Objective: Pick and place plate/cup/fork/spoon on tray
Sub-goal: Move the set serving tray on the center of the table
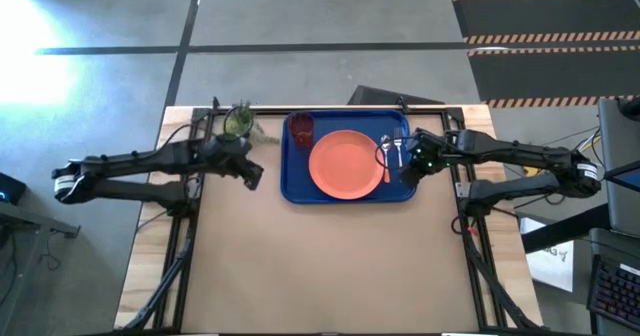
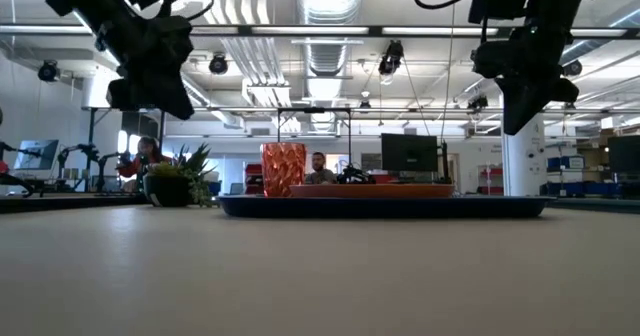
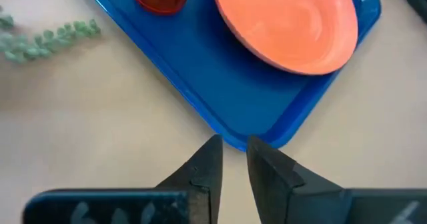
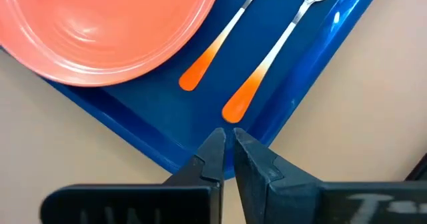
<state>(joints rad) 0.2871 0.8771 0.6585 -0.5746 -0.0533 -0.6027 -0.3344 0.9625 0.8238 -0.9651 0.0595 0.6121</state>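
- A small green plant [image 1: 238,122] stands at the table's [image 1: 320,266] far edge, just beside the tray's [image 1: 297,186] left rim.
- On the tray: the cup [image 1: 302,129] in the far left corner, the plate [image 1: 346,164] in the middle, the spoon [image 4: 223,39] and the fork [image 4: 277,51] along the right rim.
- The left gripper [image 3: 231,159] hovers outside the tray's left edge, fingers a little apart and empty.
- The right gripper [image 4: 228,146] hovers over the tray's right rim, fingers nearly together and empty.
- The near half of the table is open.

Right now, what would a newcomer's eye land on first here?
The deep-blue tray at the table's far middle, with the salmon-orange plate at its centre. The dark-red cup stands in its far left corner; the spoon and fork lie side by side right of the plate. The left gripper and right gripper flank the tray, holding nothing.
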